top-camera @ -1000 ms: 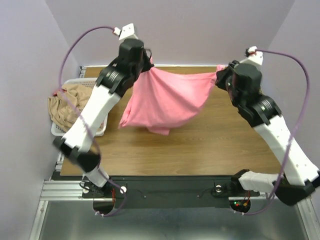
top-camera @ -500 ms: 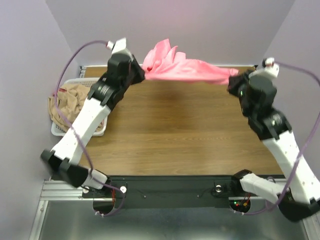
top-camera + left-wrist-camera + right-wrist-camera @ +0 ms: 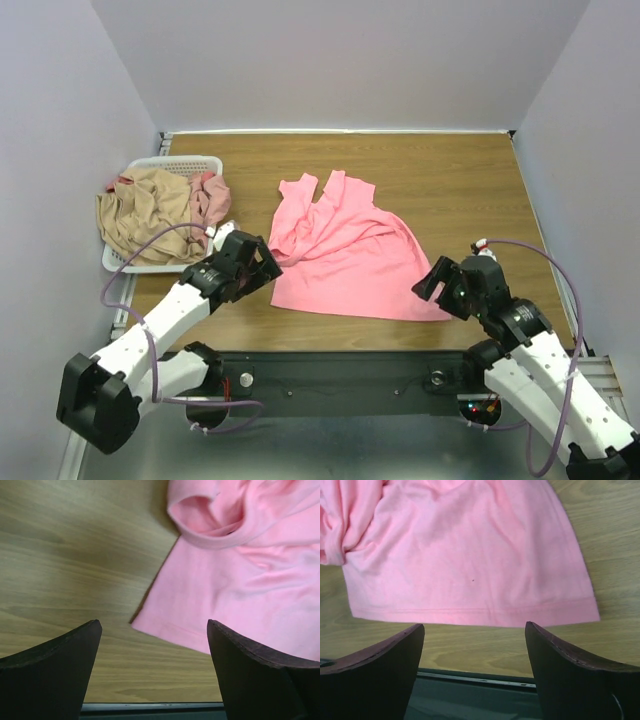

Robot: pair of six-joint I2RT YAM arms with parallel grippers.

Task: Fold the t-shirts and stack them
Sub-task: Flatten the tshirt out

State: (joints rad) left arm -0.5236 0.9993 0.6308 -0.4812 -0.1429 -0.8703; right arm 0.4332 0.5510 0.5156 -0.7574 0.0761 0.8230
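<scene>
The salmon-pink t-shirt [image 3: 340,250] is lying rumpled mid-way across the counter [image 3: 460,180], hem along the near edge, collar pointing far, while the left gripper [image 3: 264,268] and right gripper [image 3: 438,286], both gaping wide and empty, are hovering just beside its near-left and near-right hem corners.

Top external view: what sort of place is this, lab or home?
Probably a lab test cell, not a home: plain lavender walls box in a wooden table, with a left arm and right arm bolted to a dark base plate at its near edge.
</scene>
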